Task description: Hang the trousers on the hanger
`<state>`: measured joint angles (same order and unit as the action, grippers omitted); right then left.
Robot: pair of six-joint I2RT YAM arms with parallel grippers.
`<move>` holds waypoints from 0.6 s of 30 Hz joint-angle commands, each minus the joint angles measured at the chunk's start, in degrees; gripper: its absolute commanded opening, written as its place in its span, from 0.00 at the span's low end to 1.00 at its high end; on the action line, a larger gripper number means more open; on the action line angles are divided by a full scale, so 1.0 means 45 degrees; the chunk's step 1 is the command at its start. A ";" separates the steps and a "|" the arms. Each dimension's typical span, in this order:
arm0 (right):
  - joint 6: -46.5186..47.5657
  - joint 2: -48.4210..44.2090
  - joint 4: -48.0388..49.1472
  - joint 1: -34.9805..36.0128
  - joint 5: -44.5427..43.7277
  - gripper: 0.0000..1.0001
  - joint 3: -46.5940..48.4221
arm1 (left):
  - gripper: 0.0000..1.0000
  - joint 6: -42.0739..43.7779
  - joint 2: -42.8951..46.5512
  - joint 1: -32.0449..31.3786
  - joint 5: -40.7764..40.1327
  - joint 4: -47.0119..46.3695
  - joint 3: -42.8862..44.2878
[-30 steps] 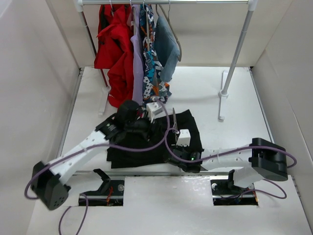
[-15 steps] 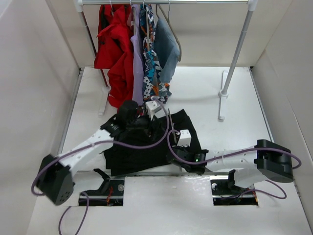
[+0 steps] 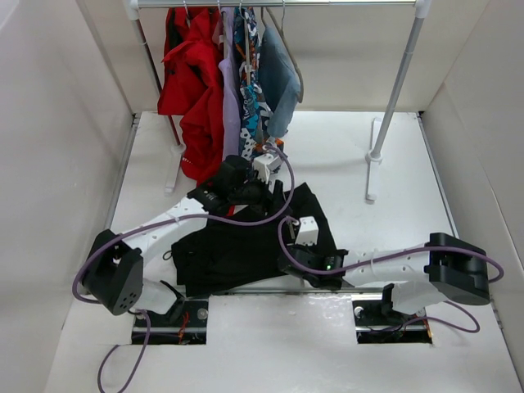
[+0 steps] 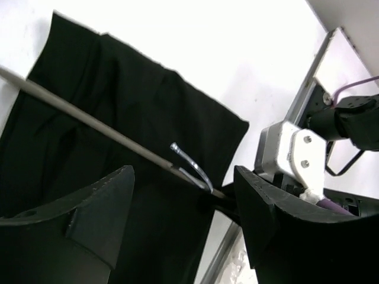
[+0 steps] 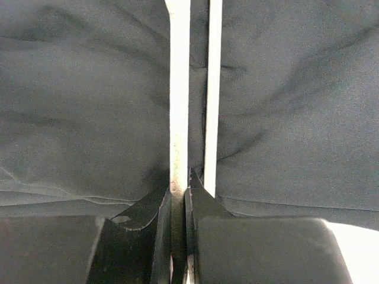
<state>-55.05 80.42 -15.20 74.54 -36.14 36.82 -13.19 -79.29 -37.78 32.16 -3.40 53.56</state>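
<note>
Starting with the right end effector [image 5: 179,188]: state? — A
Clenched on the hanger [image 5: 179,89], pinching one thin beige bar; a second bar ran just beside it. — B
Where, relative to the trousers [image 3: 237,250]? — A
Over the trousers' near right part. The hanger crossed over the black fabric, with its wire hook [image 4: 190,163] poking up near that same part. Touching the cloth or lifted off it, couldn't tell. — B
Left end effector [image 4: 185,189]? — A
Released, fingers wide apart, nothing gripped. It hung above the trousers, over the hanger bar and hook. — B
Trousers themselves? — A
Lying rumpled on the white desk [image 3: 344,155], mostly spread out, a few folds. Whether any fabric passed through the hanger, couldn't tell. — B
Arms? — A
Left arm [image 3: 160,233] came in across the trousers' left side, right arm [image 3: 393,260] from their right. — B
Anything past the trousers? — A
Clothes rail [image 3: 399,82] beyond their far edge, with red, lilac, patterned and blue-grey hanging clothes [image 3: 237,90], hems near that edge. — B
</note>
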 commanded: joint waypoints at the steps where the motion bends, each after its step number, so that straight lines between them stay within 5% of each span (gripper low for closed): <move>1: -0.0150 0.0390 -0.1290 -0.0197 0.1644 0.00 -0.0252 | 0.64 -0.0176 0.0002 -0.0469 -0.0602 0.1768 0.0754; 5: -0.0150 0.0564 -0.1290 -0.0198 0.1508 0.00 -0.0117 | 0.63 -0.0174 -0.0153 -0.1096 -0.1910 0.1538 0.0715; 14: 0.0260 0.1054 -0.1524 -0.0198 0.1236 0.00 0.0432 | 0.38 -0.1169 -0.0564 -0.1214 -0.3044 0.0462 0.0461; 18: 0.0260 0.1054 -0.1524 -0.0198 0.1234 0.00 0.0432 | 0.07 -0.1170 -0.0564 -0.1214 -0.3318 0.0793 0.0344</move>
<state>-53.84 82.98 -17.58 73.91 -35.44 39.70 -18.26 -82.76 -43.77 20.78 1.50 54.89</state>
